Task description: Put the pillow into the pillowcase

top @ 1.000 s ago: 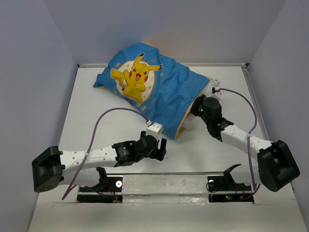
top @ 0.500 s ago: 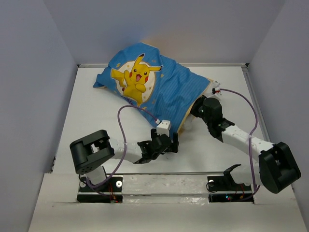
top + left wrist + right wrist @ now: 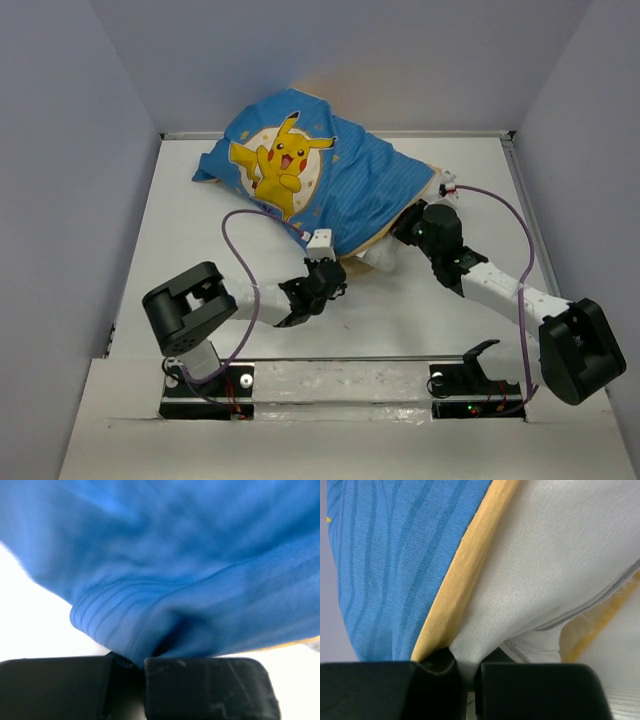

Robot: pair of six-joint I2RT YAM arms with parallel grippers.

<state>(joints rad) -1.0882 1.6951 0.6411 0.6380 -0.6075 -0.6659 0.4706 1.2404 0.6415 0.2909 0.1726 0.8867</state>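
Observation:
The pillowcase (image 3: 318,172) lies at the back of the table, blue side up with the yellow cartoon, and bulges. A white corner of the pillow (image 3: 383,259) sticks out of its near open end. My left gripper (image 3: 335,270) is at the pillowcase's near edge, and the left wrist view shows it (image 3: 141,662) shut on a fold of the blue pillowcase (image 3: 165,580). My right gripper (image 3: 404,233) is at the opening on the right. Its wrist view shows it (image 3: 468,672) shut on the white pillow (image 3: 545,570), next to the pillowcase's yellow hem (image 3: 465,575).
Grey walls (image 3: 90,150) close in the white table (image 3: 200,240) on the left, right and back. Purple cables (image 3: 240,222) loop over each arm. A metal rail (image 3: 340,372) with the arm bases runs along the near edge.
My left gripper moved right and forward to the pillowcase's near edge, then went from open to shut on the blue cloth. The right gripper stayed shut at the opening. More white pillow shows.

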